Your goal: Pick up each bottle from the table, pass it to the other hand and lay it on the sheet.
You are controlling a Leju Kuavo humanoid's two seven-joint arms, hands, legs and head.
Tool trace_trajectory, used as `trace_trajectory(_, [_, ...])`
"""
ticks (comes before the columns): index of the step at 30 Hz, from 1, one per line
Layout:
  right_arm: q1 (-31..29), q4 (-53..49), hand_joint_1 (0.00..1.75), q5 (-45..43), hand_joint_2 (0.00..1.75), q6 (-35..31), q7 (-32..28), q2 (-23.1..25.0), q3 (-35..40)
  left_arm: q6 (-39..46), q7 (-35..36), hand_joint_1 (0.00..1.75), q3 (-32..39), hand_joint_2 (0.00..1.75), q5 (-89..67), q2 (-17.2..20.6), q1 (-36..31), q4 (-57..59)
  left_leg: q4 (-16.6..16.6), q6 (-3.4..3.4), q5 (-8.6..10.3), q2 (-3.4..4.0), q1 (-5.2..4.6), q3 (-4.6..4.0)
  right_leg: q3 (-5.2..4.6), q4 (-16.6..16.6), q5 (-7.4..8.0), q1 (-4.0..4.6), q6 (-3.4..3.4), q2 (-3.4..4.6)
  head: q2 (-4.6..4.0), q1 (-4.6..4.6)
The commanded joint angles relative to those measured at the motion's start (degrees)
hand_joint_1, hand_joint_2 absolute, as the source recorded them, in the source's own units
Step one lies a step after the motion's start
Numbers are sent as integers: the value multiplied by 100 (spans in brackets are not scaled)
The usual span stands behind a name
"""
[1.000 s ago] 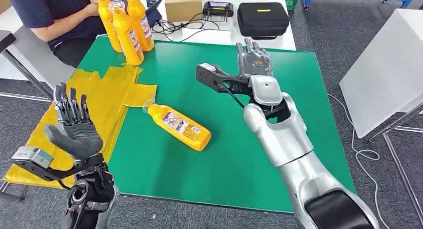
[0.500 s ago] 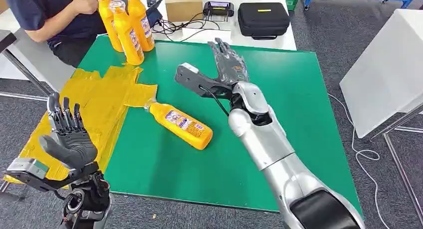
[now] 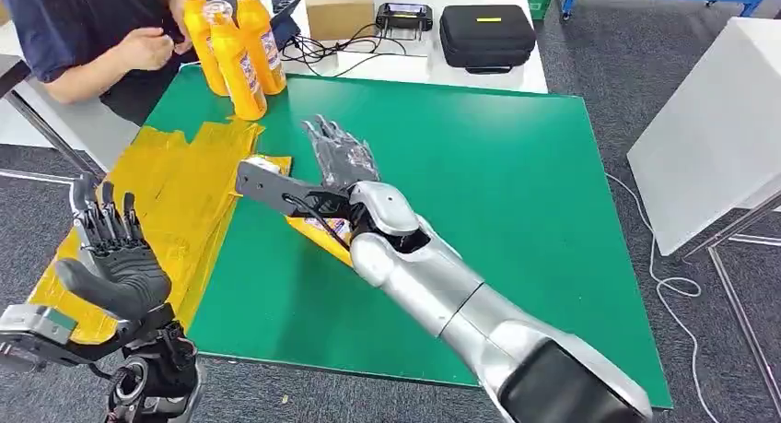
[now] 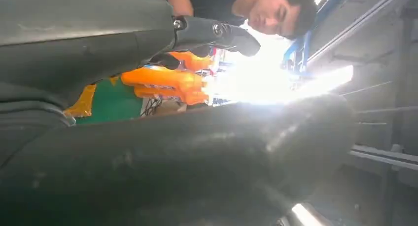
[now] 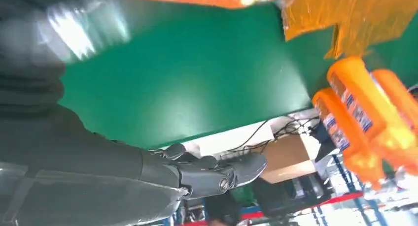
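lying bottle (image 3: 318, 229) (mostly hidden), cap toward sheet (image 3: 189, 188)

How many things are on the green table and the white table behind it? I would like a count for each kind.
Standing orange bottles: 3
Lying orange bottle, partly hidden by the right arm: 1
Yellow sheet: 1
Cardboard box: 1
Black case: 1
Black device with screen: 1
Total: 8

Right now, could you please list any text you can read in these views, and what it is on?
No text is legible.
Standing bottles: printed labels, too small to read.
Lying bottle: label mostly hidden by the right arm.
Black case: yellow tag, unreadable.
Cardboard box: no readable print.
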Motion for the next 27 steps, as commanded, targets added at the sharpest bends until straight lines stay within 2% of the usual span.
trace_trajectory(1, [-715,761,0,-898,175,132,384,-83,1901,-39,203,0,310,0,-106,-148,63,-239,0,-10,-10,16,4,19,17,-3,-5,3,-7,25,-2,0])
trace_trajectory(6, [-727,1199,0,-1111,175,148,605,-83,2207,-91,209,0,203,0,-213,-71,419,-371,-3,-6,-5,9,1,15,12,-6,-3,2,-4,15,-2,0])
trace_trajectory(10, [-714,1836,0,-1028,175,93,552,-83,2022,-135,189,0,-65,0,-200,-26,256,-162,-4,-9,-5,-7,3,22,23,-8,-7,2,-6,1,-2,-2])
trace_trajectory(18, [-630,2116,0,-788,175,1,542,-83,1827,-88,226,0,-308,0,-185,84,75,-2,-3,-5,0,-12,1,10,11,-6,-4,0,-3,-6,0,0])
trace_trajectory(24, [-417,2025,0,53,175,-119,587,-83,1392,113,262,0,-452,0,-148,133,-25,-4,-2,-6,0,-11,0,11,10,-6,-4,0,-3,-7,-2,-2])
trace_trajectory(27, [-52,1577,0,590,175,-376,290,-83,843,236,262,0,-358,0,-164,126,120,-191,-2,-7,-3,-5,4,15,14,-8,-4,4,-4,0,-2,0])
